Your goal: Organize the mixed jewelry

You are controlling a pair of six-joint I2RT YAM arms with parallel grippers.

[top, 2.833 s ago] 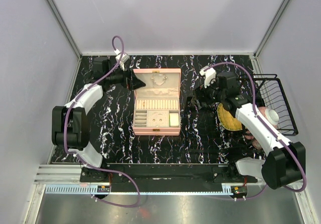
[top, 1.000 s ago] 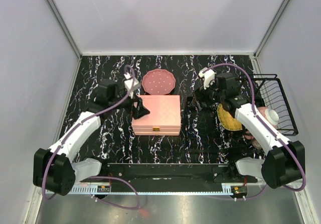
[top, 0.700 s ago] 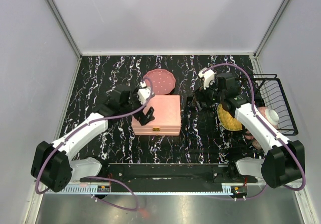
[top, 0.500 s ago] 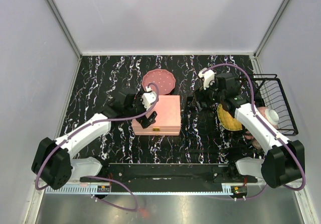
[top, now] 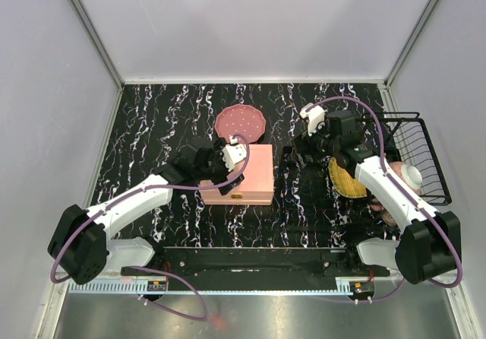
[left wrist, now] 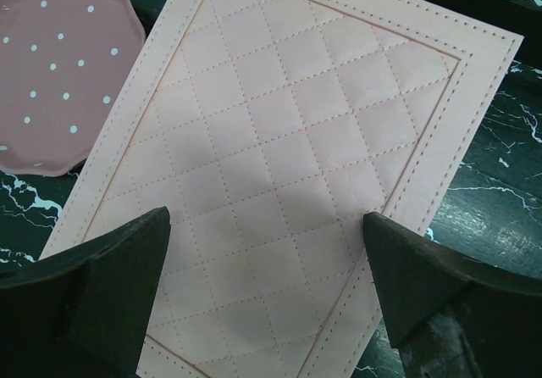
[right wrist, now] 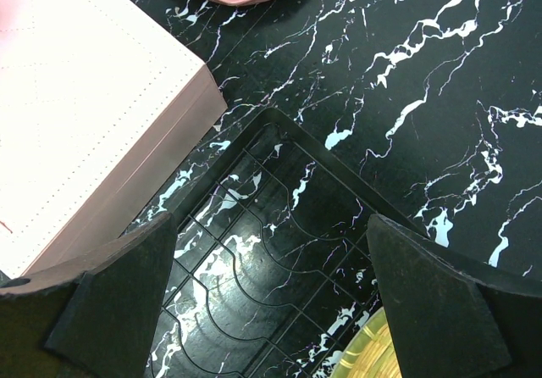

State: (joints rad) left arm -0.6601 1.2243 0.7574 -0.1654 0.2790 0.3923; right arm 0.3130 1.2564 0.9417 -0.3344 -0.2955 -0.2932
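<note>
The pink quilted case (top: pixel 250 173) lies shut at the table's middle; it also shows in the left wrist view (left wrist: pixel 288 141) and in the right wrist view (right wrist: pixel 76 98). The mixed jewelry is hidden; no chain or studs show in any view. My left gripper (top: pixel 220 178) hangs open just above the near left part of the lid (left wrist: pixel 267 225), holding nothing. My right gripper (top: pixel 296 155) is open and empty, right of the case, over a flat black wire grid (right wrist: pixel 271 251) on the table.
A pink dotted plate (top: pixel 240 123) lies behind the case (left wrist: pixel 51 73). A yellow woven disc (top: pixel 345 179) lies right of the right gripper. A black wire basket (top: pixel 422 137) with a white object stands at the right edge.
The case, open 2.8 s ago, is now shut, baring the pink plate behind it. My left arm has swung from behind the case onto its lid. The right arm has not moved.
</note>
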